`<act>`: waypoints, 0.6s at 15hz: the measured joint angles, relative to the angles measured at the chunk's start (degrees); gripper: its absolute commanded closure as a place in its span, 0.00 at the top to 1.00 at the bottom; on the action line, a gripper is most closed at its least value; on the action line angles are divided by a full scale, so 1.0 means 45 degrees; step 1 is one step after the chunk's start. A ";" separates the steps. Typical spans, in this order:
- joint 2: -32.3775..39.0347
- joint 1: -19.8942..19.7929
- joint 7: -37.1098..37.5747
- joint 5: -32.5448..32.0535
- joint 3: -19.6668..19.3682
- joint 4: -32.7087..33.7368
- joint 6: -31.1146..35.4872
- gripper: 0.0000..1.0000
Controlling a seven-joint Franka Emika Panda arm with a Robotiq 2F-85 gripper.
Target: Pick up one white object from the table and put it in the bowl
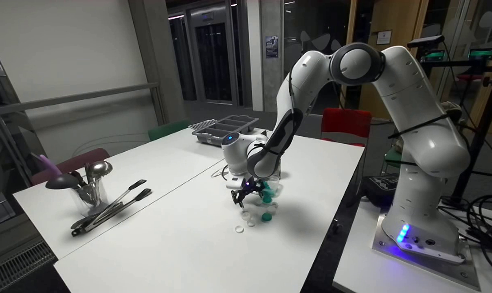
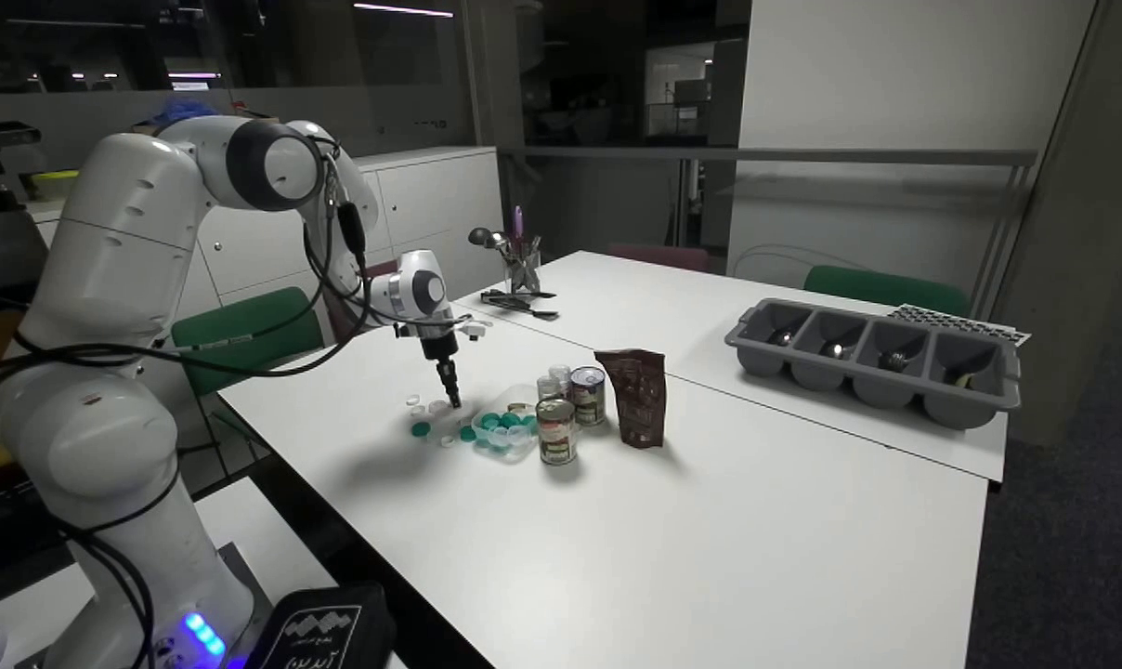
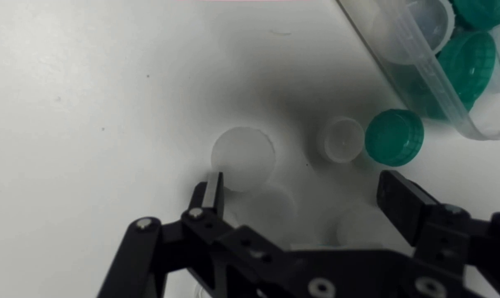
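Clear tub (image 3: 434, 74) stands on table (image 1: 181, 252), nearer edge facing robot base (image 1: 421, 228) than opposite edge: green caps (image 3: 469, 62) heaped inside, one whitish cap (image 3: 434, 20) among them. Grey tray (image 2: 881, 390) by corner of opposite edge: four compartments, shiny metal (image 2: 837, 351) in some. Clear jar (image 1: 100, 196) toward that edge's other corner: black ladle (image 1: 60, 182), steel ladle (image 1: 100, 168), purple handle (image 1: 49, 165). Pincer (image 3: 301, 182) spread wide, grips nothing. White disc (image 3: 243, 157) lies on table beside tub, close by one fingertip (image 3: 211, 192): round, matt, almost table's own shade. Smaller white cap (image 3: 342, 140), rimmed, just beside loose green cap (image 3: 394, 138).
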 measured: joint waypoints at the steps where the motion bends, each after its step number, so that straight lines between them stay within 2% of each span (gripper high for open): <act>1: 0.0000 -0.0023 -0.0015 0.0000 -0.0002 0.0003 0.0018 1.00; 9: 0.0040 -0.0033 -0.0413 0.0000 -0.0013 0.0195 0.0052 1.00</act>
